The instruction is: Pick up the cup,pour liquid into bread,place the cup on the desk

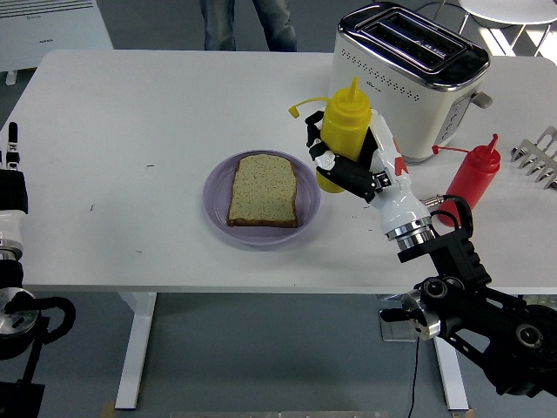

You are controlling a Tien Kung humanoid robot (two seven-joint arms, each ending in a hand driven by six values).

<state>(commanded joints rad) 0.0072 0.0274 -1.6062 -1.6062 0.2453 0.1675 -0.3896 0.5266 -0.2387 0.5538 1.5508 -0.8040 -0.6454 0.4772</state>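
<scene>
Yellow squeeze bottle (345,131) is held upright well above the worktop (130,131), just right of the purple plate (218,209). The right robot hand (348,165) is wrapping its black fingers (335,165) around the bottle's lower part. A slice of bread (264,190) is lying on the plate. A white toaster (409,78) and a red bottle (474,174) are sitting to the right. The left robot hand (10,152) is resting at the left edge, and I cannot tell how its grip is.
</scene>
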